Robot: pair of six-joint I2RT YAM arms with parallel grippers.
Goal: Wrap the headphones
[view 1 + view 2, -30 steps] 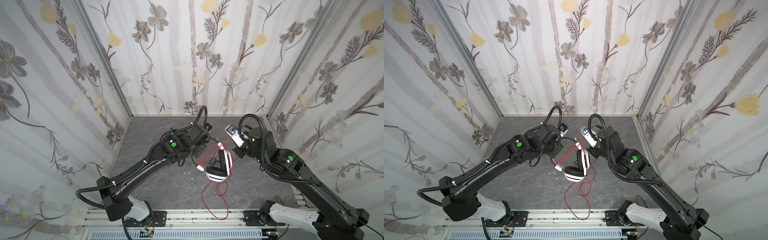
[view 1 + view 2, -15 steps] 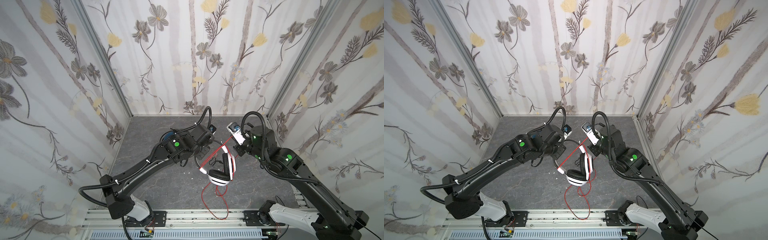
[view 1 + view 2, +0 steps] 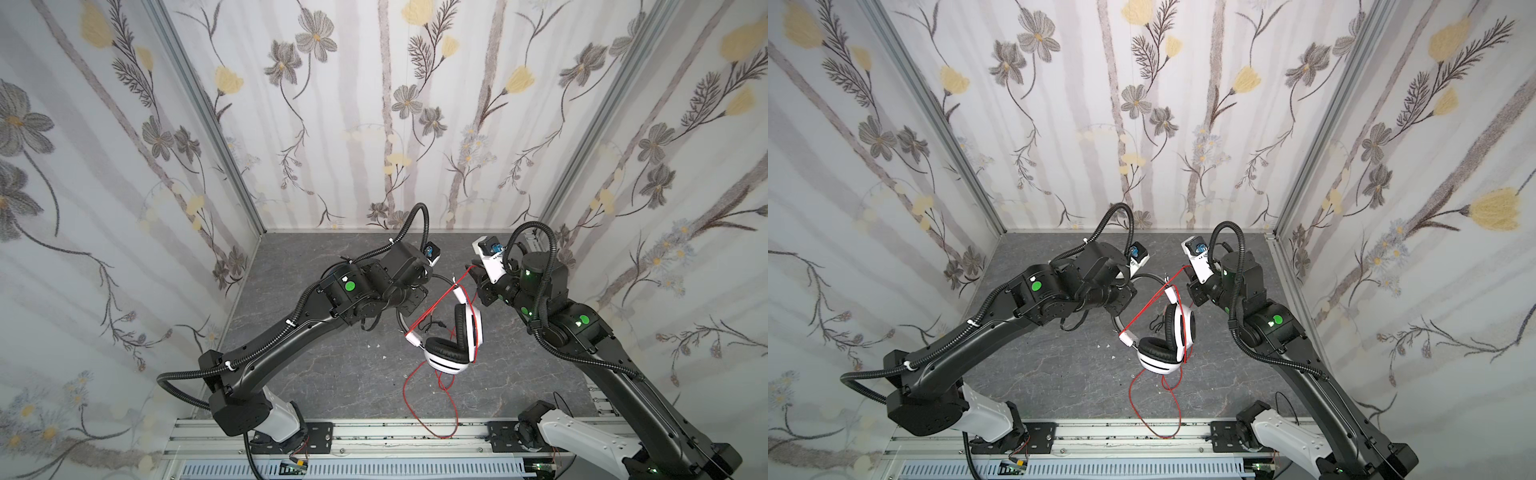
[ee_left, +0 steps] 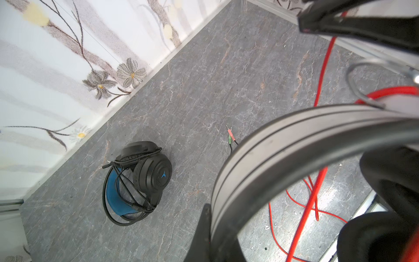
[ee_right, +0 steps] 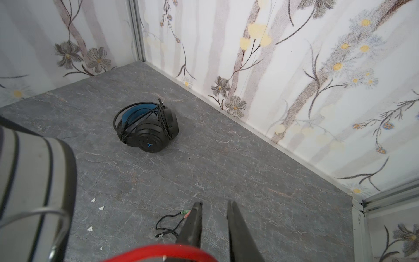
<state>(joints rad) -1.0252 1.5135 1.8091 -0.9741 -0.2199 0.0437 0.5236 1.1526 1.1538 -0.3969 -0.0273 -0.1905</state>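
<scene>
The white headphones (image 3: pixel 469 328) (image 3: pixel 1177 328) with black earpads hang above the table. My left gripper (image 3: pixel 411 299) (image 4: pixel 210 226) is shut on their headband (image 4: pixel 294 145). Their red cable (image 3: pixel 432 299) (image 3: pixel 1142 307) runs taut across the headband, and its slack (image 3: pixel 453 415) trails over the front rail. My right gripper (image 3: pixel 473 270) (image 5: pixel 215 203) stands by the headband's top with its jaws slightly open and floor showing between the tips. The red cable (image 5: pixel 158 251) crosses close under its fingers. The black headphones (image 4: pixel 145 177) (image 5: pixel 147 129), with blue inner band and cable wound round them, lie on the floor.
A short black lead with green and pink plugs (image 4: pixel 230 136) (image 5: pixel 186 212) lies on the grey table under the hanging headset. Floral walls (image 3: pixel 374 124) close in the back and both sides. A metal rail (image 3: pixel 374 432) runs along the front edge.
The right gripper's jaws have parted from shut. The left arm has carried the white headphones a little to the right, and the right gripper has shifted slightly back.
</scene>
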